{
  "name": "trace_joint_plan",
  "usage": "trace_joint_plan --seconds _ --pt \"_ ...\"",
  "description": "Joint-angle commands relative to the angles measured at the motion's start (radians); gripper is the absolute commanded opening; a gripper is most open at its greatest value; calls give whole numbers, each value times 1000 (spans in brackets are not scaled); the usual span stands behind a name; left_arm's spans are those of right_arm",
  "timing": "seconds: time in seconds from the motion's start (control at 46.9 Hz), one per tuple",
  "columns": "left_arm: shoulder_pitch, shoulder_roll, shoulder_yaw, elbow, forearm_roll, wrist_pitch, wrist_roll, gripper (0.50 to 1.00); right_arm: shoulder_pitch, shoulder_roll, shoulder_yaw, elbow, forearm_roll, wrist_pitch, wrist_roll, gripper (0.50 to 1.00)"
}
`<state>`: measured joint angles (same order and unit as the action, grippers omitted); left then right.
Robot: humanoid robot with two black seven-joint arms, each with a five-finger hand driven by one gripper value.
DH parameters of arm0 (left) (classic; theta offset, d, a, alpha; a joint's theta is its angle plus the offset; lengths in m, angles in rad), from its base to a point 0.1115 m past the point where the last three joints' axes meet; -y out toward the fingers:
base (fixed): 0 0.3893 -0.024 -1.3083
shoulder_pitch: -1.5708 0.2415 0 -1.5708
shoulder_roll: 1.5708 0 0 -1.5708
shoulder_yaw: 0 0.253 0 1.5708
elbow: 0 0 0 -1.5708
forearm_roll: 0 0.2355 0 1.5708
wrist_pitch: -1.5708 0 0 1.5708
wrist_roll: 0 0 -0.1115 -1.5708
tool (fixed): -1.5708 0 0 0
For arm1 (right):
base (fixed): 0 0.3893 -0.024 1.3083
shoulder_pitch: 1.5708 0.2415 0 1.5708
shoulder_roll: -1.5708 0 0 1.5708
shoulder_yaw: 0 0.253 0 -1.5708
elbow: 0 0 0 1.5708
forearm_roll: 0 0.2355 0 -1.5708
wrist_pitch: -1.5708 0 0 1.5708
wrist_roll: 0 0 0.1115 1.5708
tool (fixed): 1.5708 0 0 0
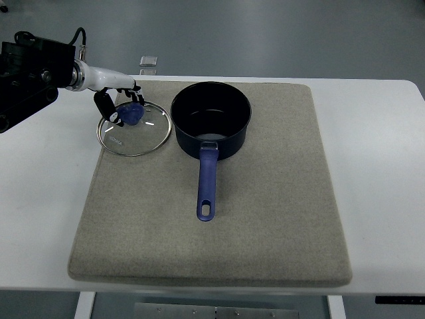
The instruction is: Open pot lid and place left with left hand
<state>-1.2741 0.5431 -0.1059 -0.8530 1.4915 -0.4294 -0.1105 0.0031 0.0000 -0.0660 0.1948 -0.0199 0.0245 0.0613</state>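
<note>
A dark blue pot (pixel 211 119) stands uncovered on the grey mat (pixel 265 219), its blue handle (pixel 207 183) pointing toward me. Its glass lid (pixel 135 129), with a blue knob (pixel 133 113), lies flat on the mat's left edge, to the left of the pot. My left hand (pixel 118 106) reaches in from the upper left and hovers over the lid. Its fingers (pixel 105 104) are loosely curled around the knob; I cannot see whether they still touch it. The right arm does not show.
The mat covers most of a white table (pixel 378 166). A small grey block (pixel 149 61) sits beyond the table's far edge. The left arm's black body (pixel 26 73) fills the upper left corner.
</note>
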Motion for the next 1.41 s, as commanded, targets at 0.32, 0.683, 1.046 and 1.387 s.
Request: trace_joint_plan --seconds 0.32,0.683,1.046,1.387 --pt "2 37 -6 23 -250 130 -2 990 0 0 0 0 0 0 0 917" --pt "32 -8 -6 127 -556 330 -3 992 0 0 0 0 0 0 0 917" --pt "78 -32 -28 160 -1086 359 -2 992 0 0 0 0 0 0 0 917" --pt "145 -68 -84 256 -1332 284 0 992 0 0 0 0 0 0 0 917"
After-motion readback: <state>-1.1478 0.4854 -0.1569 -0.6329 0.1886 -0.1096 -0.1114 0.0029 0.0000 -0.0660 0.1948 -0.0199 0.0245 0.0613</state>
